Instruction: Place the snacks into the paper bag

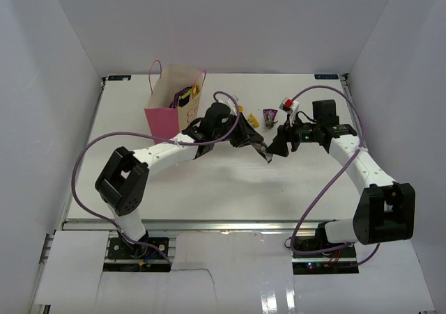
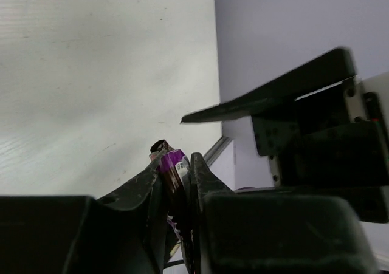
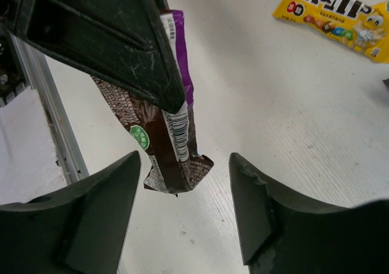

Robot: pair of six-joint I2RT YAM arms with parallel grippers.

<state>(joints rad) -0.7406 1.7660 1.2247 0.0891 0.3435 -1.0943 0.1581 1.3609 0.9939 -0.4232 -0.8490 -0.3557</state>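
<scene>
Right wrist, own jaws: the right gripper [image 3: 184,160] is holding its jaws apart and gripping nothing, with one finger on each side of the bar's lower end.
Bar's axis: the dark brown bar [image 3: 173,143] is hanging with its long axis steeply downward. Its crimped lower end is pointing at the surface and sitting in the gap between the right jaws, nearer the left-hand finger in this view.
Bar's upper end: the left gripper [image 2: 175,161] is clamping the purple-and-brown wrapper with its jaws pressed together, and a short tip is sticking out past the fingertips.
Surface: the white table [image 3: 292,122] is lying under the bar's end; the two are not touching.
Beyond the right jaws: a yellow candy packet [image 3: 340,16] is lying flat, well apart from both pairs of jaws.
Farther back, top external: a tiny purple wrapper [image 1: 270,115] is lying behind the grippers.
Bag: the paper bag [image 1: 162,119] is standing upright, well apart from the left jaws on their far left, with the purple chip bag [image 1: 185,95] showing in its open top.
Room: pale walls [image 1: 230,21] are enclosing the table on three sides.
</scene>
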